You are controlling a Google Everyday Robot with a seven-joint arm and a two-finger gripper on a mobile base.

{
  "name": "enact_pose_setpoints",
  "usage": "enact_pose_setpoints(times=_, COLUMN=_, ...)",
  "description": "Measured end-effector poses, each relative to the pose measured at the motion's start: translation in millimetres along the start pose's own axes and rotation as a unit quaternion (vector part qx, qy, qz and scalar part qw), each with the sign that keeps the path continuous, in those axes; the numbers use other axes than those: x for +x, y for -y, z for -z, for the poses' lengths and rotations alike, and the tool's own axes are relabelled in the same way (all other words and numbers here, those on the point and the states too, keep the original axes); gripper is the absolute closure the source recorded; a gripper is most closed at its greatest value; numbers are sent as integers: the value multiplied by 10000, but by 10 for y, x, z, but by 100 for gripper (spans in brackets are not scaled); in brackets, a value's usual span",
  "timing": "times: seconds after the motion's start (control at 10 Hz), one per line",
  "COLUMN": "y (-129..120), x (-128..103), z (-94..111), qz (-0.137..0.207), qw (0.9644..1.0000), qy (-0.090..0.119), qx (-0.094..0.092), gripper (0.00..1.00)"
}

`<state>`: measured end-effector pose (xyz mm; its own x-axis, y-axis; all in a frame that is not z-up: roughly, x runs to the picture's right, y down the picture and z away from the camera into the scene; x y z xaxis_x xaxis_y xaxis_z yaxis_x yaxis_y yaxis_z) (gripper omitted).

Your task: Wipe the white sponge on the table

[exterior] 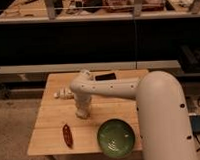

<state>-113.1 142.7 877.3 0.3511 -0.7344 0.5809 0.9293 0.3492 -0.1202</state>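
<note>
**Gripper (82,111) down on tabletop (49,124), beyond green plate (116,139)**

Plate sits at the near edge. Dark red oblong item (67,136) lies left of the plate, apart from it. Just beyond the plate's left rim the gripper points down, fingers partly open, tip at the tabletop. Pale lump under the tip reads as the white sponge (83,116); grip on it unclear. Farther beyond the plate: white lumpy packet (64,94) to the left, black rectangular object (105,77) farthest.

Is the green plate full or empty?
Empty: the green plate shows only its bare green inside. The claw points down at the table, up and left of the plate.
</note>
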Motion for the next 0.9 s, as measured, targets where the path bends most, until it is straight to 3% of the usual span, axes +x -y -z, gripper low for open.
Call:
enact_pose_setpoints(times=0.2, y=31, x=-309, z=21, qz=308, qw=9994, qy=132, qx=99, gripper=62)
enact_pose_setpoints(times=0.4, y=-119, x=-489, z=107, qz=476, qw=9986, qy=161, qx=163, gripper=62)
enact_pose_setpoints(times=0.9, y=-780, x=-467, z=59, qz=280, qw=9994, qy=168, qx=-117, gripper=62)
